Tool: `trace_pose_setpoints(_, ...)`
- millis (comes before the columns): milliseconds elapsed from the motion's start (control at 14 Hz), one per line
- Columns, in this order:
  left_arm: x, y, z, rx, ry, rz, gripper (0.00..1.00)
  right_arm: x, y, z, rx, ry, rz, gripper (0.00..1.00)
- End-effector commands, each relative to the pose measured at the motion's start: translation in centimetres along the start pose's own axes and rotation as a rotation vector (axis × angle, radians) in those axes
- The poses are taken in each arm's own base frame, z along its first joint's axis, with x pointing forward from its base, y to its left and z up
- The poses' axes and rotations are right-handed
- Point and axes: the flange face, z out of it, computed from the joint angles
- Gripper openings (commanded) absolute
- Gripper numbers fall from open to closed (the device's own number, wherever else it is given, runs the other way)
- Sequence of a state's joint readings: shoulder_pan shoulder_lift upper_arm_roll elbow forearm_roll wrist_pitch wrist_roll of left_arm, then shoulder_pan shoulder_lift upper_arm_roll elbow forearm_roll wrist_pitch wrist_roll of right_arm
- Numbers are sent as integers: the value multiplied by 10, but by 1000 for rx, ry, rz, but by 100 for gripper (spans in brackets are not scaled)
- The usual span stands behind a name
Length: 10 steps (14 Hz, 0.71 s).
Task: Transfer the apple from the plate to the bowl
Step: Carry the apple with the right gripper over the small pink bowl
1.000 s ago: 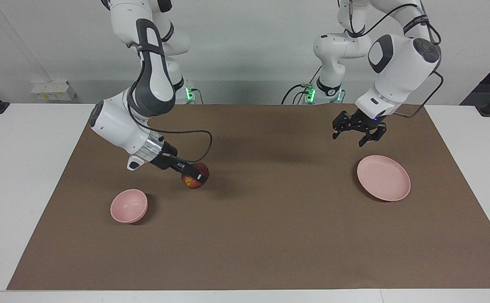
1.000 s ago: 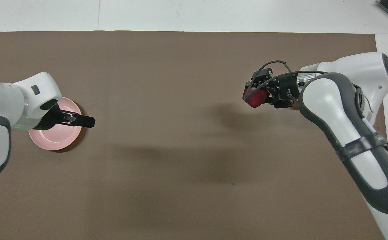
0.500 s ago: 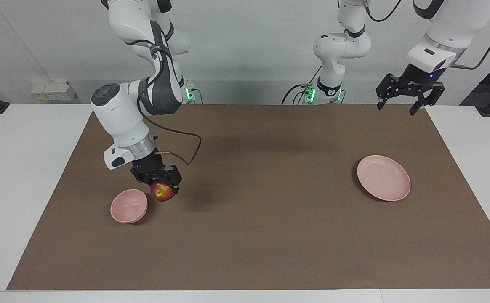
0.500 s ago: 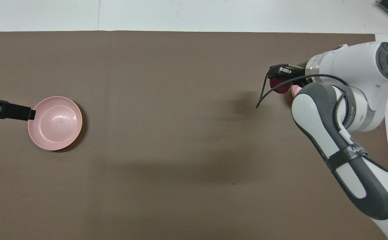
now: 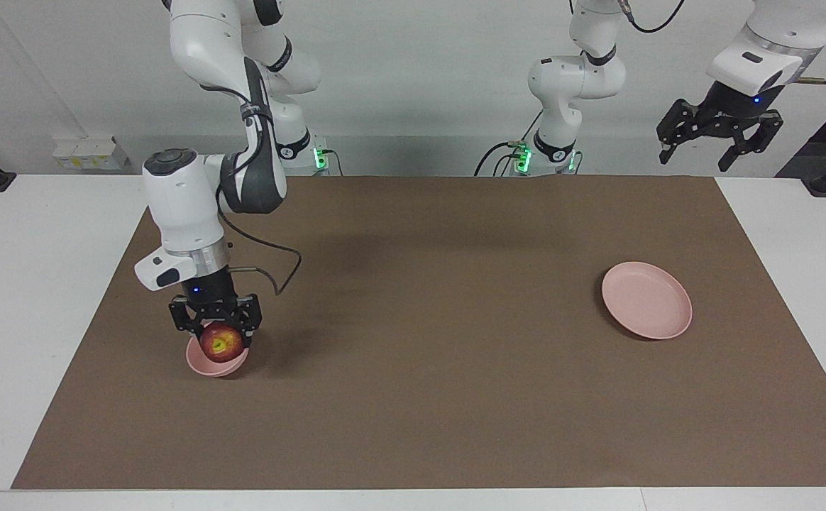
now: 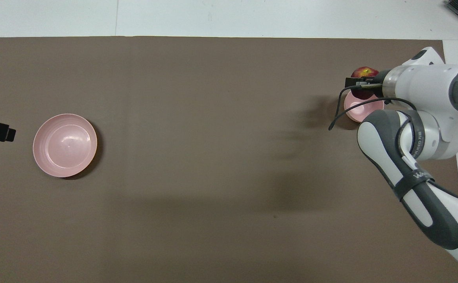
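The small round dark red apple (image 5: 221, 343), pinched in the right gripper (image 5: 216, 333), hangs above the edge of the small deep pale pink bowl (image 5: 208, 363). Round, it has no long axis; its yellow-green patch faces away from the robots. Released off-centre, it could tip the bowl. The left gripper (image 5: 721, 138) waits spread, above the desk's edge.

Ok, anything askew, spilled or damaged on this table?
Nothing stands out. The plate sits flat and bare, the bowl is upright, and the right gripper holds the apple over it. The left gripper waits open, raised.
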<state>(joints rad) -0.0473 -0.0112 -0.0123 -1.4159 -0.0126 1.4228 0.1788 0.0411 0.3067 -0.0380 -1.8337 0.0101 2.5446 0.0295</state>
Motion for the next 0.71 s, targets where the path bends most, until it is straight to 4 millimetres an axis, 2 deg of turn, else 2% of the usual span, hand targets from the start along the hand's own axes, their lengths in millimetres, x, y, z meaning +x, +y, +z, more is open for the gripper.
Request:
trace_pose_setpoints(0, 0, -13, -4, 10, -9, -11, 100, -22, 22, 16, -21, -1, -6, 0)
trace_pose_setpoints(214, 0, -13, -4, -2, 1, -15, 100, -45, 27, 30, -23, -8, 5, 0)
trace_pose_setpoints(429, -1, -11, -6, -3, 11, -19, 100, -65, 31, 54, -24, 22, 16, 0)
trace_pose_setpoints(500, -2, -9, -7, -5, 5, -16, 100, -70, 34, 67, -26, 36, 16, 0)
trace_pose_setpoints(571, -2, -7, -6, -5, 0, -13, 100, -71, 36, 71, -27, 33, 16, 0)
trace_pose_setpoints(643, -3, -7, -7, -6, -1, -13, 100, -68, 36, 69, -27, 39, 27, 49)
